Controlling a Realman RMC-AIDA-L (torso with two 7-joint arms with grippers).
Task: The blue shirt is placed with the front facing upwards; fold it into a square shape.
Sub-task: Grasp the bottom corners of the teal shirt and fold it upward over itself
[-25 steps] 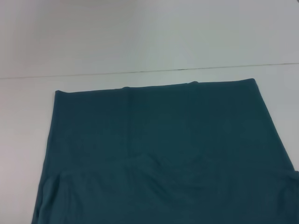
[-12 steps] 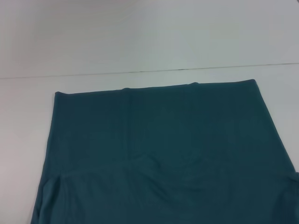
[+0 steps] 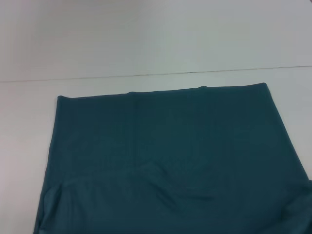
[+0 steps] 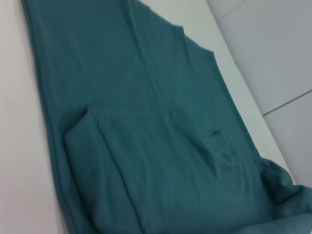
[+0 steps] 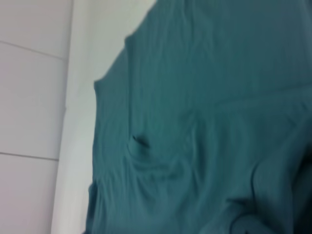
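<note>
Blue shirt (image 3: 170,146) spread flat on the white table (image 3: 146,44), plain teal side up.

The shirt is seen lying across the near part of the table, its straight far edge running parallel to the table's far edge, and no print is shown on the upper surface. A turned-over layer with a soft fold line is seen across the near portion, with rumpled cloth at the near corners. Neither the left nor the right gripper is shown in any view, so their state cannot be told.
</note>
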